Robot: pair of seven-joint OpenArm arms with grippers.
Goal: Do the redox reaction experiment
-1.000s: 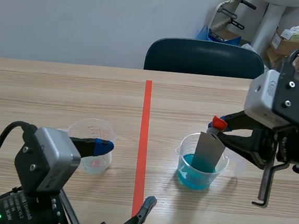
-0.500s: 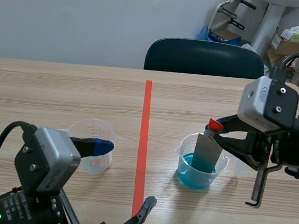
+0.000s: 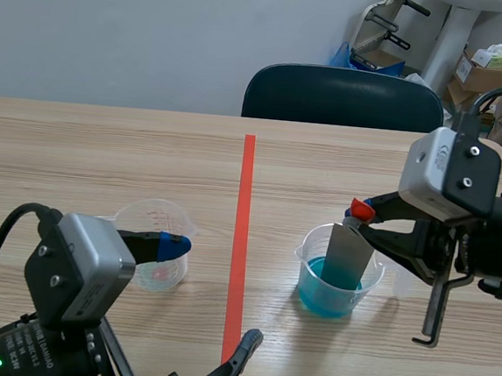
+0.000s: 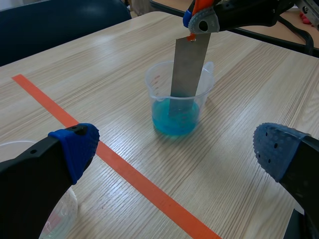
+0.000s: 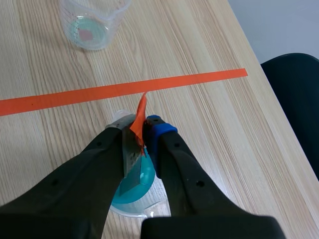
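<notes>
The right claw [image 3: 362, 214] pinches a metal strip [image 3: 348, 256] standing in the beaker [image 3: 312, 257] of blue liquid, while the left claw [image 4: 174, 148] gapes wide, holding nothing.

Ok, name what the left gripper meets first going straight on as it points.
Likely the beaker of blue liquid, with the metal strip standing in it, though depth is unclear.

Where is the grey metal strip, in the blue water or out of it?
In. The right hand holds the metal strip slightly tilted, its lower end dipped into the blue liquid in the cup.
</notes>
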